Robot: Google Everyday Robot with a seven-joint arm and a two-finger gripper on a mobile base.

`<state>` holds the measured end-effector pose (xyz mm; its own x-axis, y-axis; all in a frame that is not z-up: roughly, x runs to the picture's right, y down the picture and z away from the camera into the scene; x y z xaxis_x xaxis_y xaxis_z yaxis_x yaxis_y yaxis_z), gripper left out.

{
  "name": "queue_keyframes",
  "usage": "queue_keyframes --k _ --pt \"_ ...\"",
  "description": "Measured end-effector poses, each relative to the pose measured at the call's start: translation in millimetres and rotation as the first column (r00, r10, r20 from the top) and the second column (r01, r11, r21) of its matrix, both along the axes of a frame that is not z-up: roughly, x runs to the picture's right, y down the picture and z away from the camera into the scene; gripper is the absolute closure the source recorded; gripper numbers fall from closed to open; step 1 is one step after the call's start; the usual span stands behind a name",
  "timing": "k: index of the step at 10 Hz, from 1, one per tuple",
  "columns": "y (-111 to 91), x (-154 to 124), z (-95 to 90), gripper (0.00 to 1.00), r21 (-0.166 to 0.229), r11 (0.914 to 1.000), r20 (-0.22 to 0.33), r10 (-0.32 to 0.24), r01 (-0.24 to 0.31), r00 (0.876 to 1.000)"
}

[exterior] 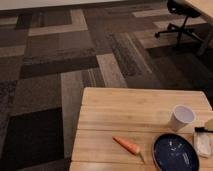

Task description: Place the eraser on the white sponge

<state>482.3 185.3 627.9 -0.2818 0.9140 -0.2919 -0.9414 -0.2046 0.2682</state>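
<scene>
You can't see the gripper anywhere in this view, though it's closed right now. The white sponge (203, 143) runs off the right edge, only part showing. The eraser (204, 130) is just a dark sliver at that same edge, mostly cut off. The dark blue plate (174, 152) is clipped by the bottom edge, and the office chair (180, 20) loses its seat at the top

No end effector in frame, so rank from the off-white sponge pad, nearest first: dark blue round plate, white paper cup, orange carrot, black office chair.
End effector out of view. From the off-white sponge pad, table's right edge:
1. Dark blue round plate: directly left.
2. White paper cup: behind, left.
3. Orange carrot: farther left.
4. Black office chair: on carpet, top right.
</scene>
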Motion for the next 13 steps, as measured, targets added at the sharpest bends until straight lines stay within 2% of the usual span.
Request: queue_keyframes --k 2,4,7,9,11,13 --pt "4.8 -1.3 -3.0 1.00 0.005 0.9999 0.005 0.010 -0.010 1.000" --pt "14.1 -5.9 -13.3 1.00 -0.002 1.0000 0.006 -0.006 0.006 1.000" --pt "54.7 -18.3 -11.2 1.00 -0.056 0.9979 0.082 0.036 -0.031 0.996" --pt "55.9 -11.9 -6.9 1.00 -0.055 0.9980 0.105 0.036 -0.031 0.994" --pt "59.7 -3.7 -7.3 1.00 -0.059 0.9979 0.103 0.033 -0.027 0.994" --pt "72.7 11.6 -10.2 1.00 -0.076 0.9964 0.078 0.044 -0.038 0.996"
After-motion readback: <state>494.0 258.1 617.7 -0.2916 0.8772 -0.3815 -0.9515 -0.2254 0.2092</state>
